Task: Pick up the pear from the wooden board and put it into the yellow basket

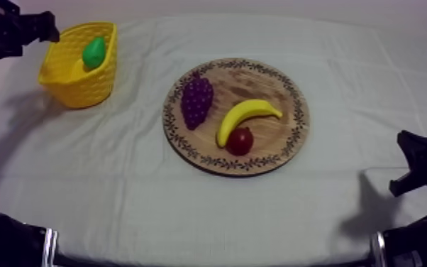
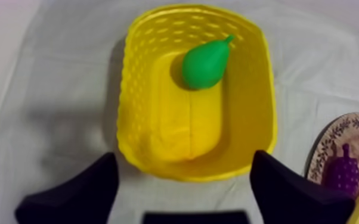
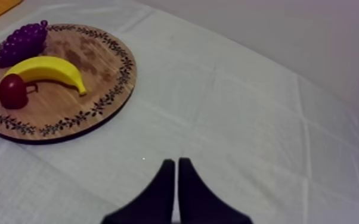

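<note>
1. The pear (image 2: pixel 204 62) lies inside the basket (image 2: pixel 256 89), on its floor at one end, with its narrow end pointing toward a wall.
2. The basket stands at the far left of the table (image 1: pixel 117 184), well apart from the board (image 1: pixel 259 82). From above, the pear shows green against the basket's yellow inside, below the rim.
3. The left gripper (image 2: pixel 185 190) hangs above the basket. Its fingers (image 2: pixel 74 196) are spread wide with nothing between them, and they touch neither the pear nor the basket. From above, this gripper sits at the table's far left corner, just beside the basket's far rim.
4. The right gripper (image 3: pixel 176 170) has its fingers pressed together into a narrow wedge and holds nothing. It is over bare cloth at the near right of the table, apart from the board.
5. The board lies flat about mid-table, a little to the right, and carries three fruits.
6. The grapes (image 1: pixel 196 99) lie on the board's left part.
7. The banana (image 1: pixel 247 116) curves across the middle, just right of the grapes.
8. The small red fruit (image 1: pixel 240 140) sits on the board's near side, touching the banana's inner curve.
</note>
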You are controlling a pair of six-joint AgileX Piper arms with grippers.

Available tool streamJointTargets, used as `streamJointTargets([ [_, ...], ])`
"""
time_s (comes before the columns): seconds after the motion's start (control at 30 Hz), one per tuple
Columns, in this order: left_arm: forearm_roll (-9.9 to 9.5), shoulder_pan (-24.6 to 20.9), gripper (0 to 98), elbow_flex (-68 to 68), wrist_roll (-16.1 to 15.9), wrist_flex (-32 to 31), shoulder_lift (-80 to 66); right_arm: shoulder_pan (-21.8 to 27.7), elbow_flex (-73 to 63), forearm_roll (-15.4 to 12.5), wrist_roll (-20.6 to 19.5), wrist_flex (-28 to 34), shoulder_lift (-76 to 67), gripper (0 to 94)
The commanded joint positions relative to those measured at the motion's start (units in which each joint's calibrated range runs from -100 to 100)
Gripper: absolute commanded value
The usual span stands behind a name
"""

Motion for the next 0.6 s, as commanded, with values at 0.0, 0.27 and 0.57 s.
streamJointTargets([
  [0.0, 0.15, 0.0, 59.9, 5.7, -0.2, -2.4, -10.0, 0.0, 0.0, 0.0, 0.0, 0.0, 0.0, 0.3],
  [0.27, 1.09, 0.2, 14.2, 22.3, -2.6, -11.5, -32.9, 0.0, 0.0, 0.0, 0.0, 0.0, 0.0, 0.3],
  [0.57, 1.65, 0.1, 0.6, 45.2, -3.7, -22.3, -52.6, 0.0, 0.0, 0.0, 0.0, 0.0, 0.0, 0.3],
])
